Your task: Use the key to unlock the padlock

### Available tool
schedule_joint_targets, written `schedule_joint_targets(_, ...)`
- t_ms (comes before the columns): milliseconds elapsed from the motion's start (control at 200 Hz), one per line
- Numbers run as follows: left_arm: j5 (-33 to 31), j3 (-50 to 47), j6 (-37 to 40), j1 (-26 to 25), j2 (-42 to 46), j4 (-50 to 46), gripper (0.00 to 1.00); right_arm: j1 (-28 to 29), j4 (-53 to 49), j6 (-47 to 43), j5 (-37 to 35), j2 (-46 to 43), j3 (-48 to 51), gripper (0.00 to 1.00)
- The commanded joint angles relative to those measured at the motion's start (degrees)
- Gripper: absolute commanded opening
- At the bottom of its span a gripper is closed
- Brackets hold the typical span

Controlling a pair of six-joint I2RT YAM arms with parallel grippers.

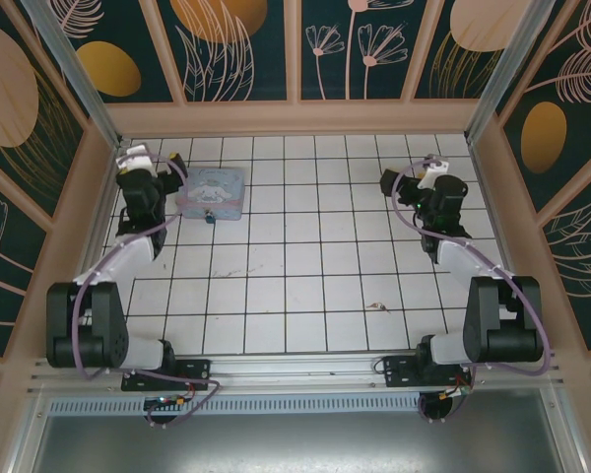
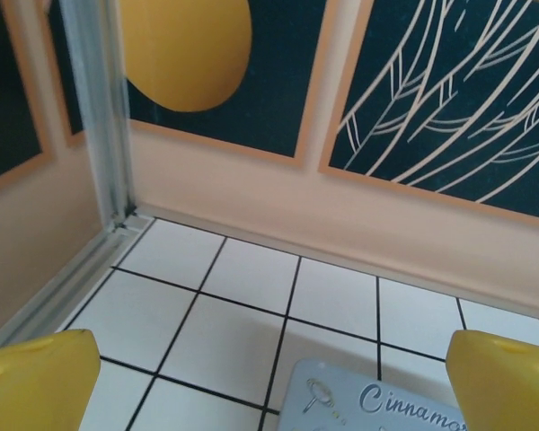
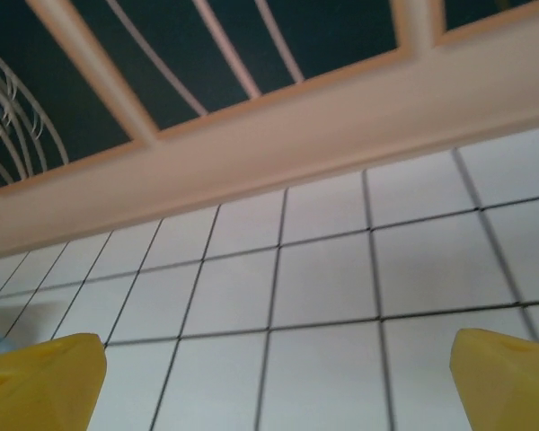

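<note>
Stretching forward, the left claw (image 1: 177, 169) and right claw (image 1: 388, 183) both gape wide, empty.

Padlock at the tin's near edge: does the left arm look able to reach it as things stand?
Probably yes. The padlock sits in the open beside the tin, and the open left gripper hangs close by with nothing between them.

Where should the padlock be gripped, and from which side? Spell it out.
Grip the padlock by its dark body, coming straight down from above. It is tiny and sits low on the tiles at the near edge of the tin, so the far side looks blocked. Probably best to close the open left fingers across it left to right, along that edge. The shackle is too small to make out.
</note>
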State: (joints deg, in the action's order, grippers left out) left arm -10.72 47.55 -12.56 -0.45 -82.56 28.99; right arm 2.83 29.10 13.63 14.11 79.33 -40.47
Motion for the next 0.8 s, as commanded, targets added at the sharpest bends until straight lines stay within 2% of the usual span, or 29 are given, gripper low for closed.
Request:
schedule_joint_targets(0,3.46,7.19,-1.19,-0.34,-5.57,-10.95,0.99,3.46,-7.71,1.7,2.19,0.89,-3.38,0.98)
schedule_joint_targets(210,8.85,22.11,-0.08,0.8,-17.36,-20.44,0.99,9.04,-12.01,4.7,0.99,0.88,-6.3,0.99)
schedule_joint_targets(415,14.23,32.75,-2.54,3.41,-27.2,-27.23,0.99,9.23,-12.0,10.11,0.62,0.17,-6.89,0.99)
schedule_joint_targets(631,16.29,34.34,-3.23,3.7,-31.92,-27.58,0.99,8.62,-14.6,14.02,-1.01,2.61,-8.27,0.99)
schedule_joint_targets(721,19.24,33.24,-3.55,3.7,-32.65,-27.09,0.98,8.37,-18.3,15.68,-4.25,5.09,-9.95,0.99)
schedule_joint_targets(791,21.58,31.87,-4.22,3.7,-32.57,-25.96,0.98,8.33,-19.01,16.08,-4.17,6.5,-10.09,0.99)
